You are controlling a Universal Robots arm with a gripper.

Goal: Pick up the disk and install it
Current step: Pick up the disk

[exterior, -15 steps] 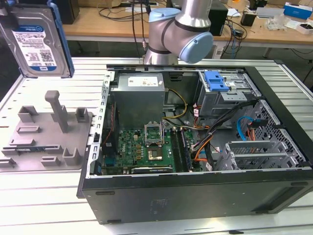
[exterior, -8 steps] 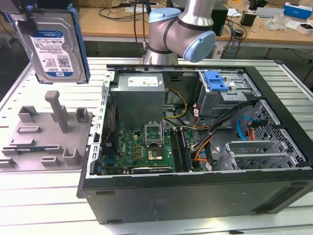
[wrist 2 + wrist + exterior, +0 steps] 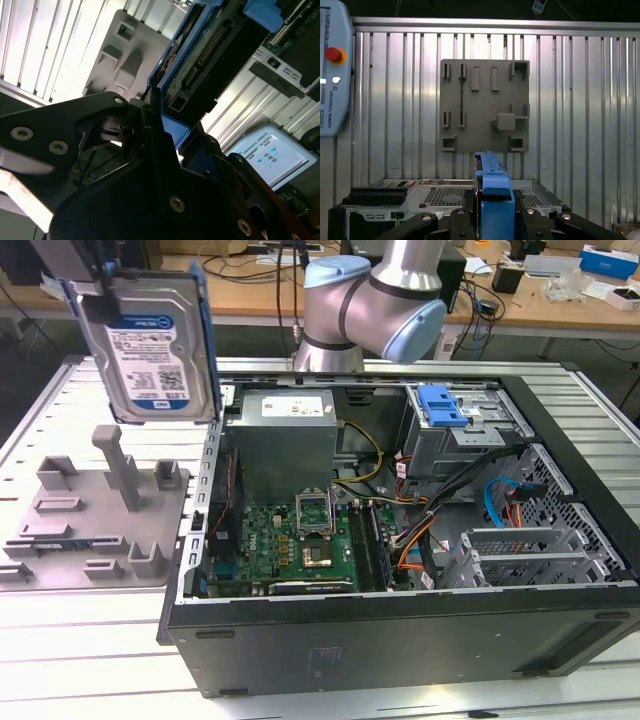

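Gripping the disk (image 3: 155, 340) by its blue carrier, the gripper (image 3: 98, 300) holds it upright, clear above the grey fixture plate (image 3: 95, 515). Open computer case (image 3: 400, 630) stands just beside.

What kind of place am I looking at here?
Likely a robotics lab or workshop: a robot hand holds a disk beside an open computer case on a slatted metal table, with cluttered workbenches behind.

The blue-framed disk (image 3: 150, 340) hangs upright, raised, label showing.
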